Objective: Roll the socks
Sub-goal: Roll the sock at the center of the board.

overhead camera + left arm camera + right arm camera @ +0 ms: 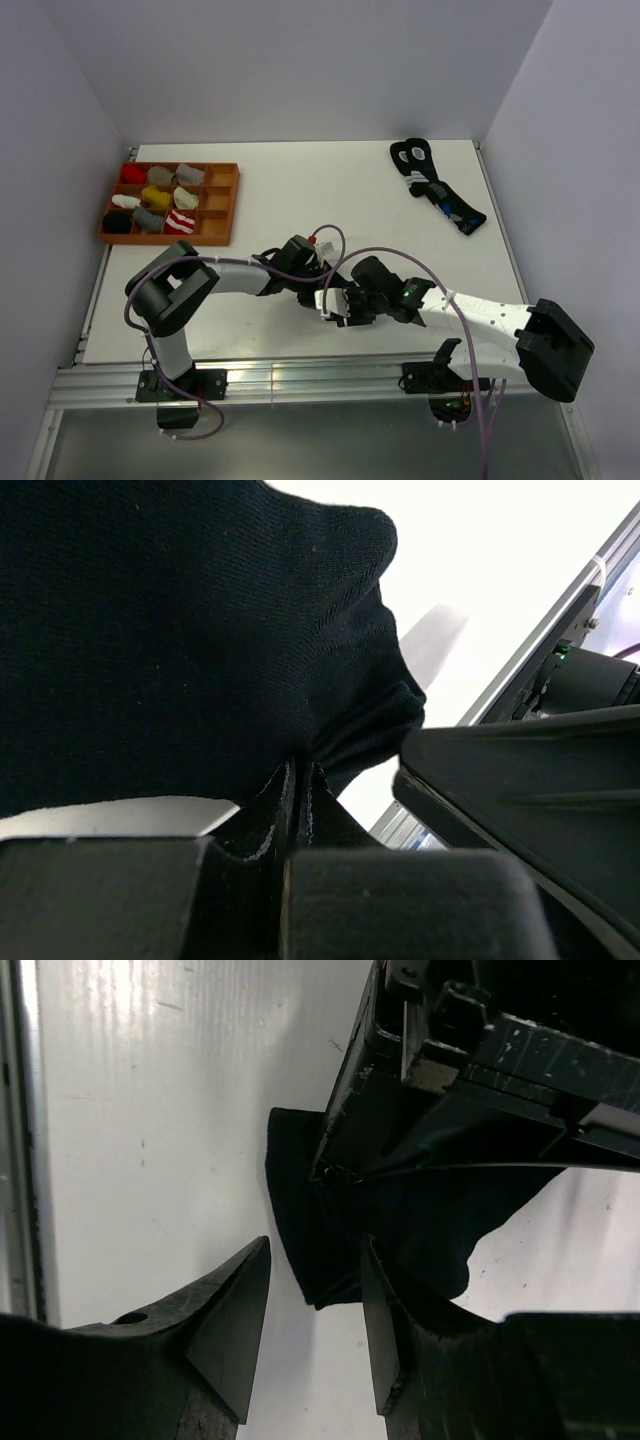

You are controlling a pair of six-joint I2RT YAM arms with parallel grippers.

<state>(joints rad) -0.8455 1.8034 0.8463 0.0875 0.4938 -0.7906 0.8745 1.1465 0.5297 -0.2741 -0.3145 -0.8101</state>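
A plain black sock (180, 630) hangs bunched from my left gripper (298, 780), whose jaws are pressed together on a fold of it just above the white table. In the right wrist view the same sock (400, 1220) hangs below the left gripper (480, 1070). My right gripper (315, 1290) is open, and the sock's lower corner sits between its spread fingers. In the top view both grippers, left (322, 285) and right (342, 305), meet near the table's front middle and hide the sock. A red-and-white striped bundle (180, 222) lies in the tray.
A brown compartment tray (165, 239) with several small sock bundles stands at the back left. Dark socks with white rings and blue marks (437, 185) lie at the back right. The metal rail of the table's front edge (300, 378) is close in front of the grippers.
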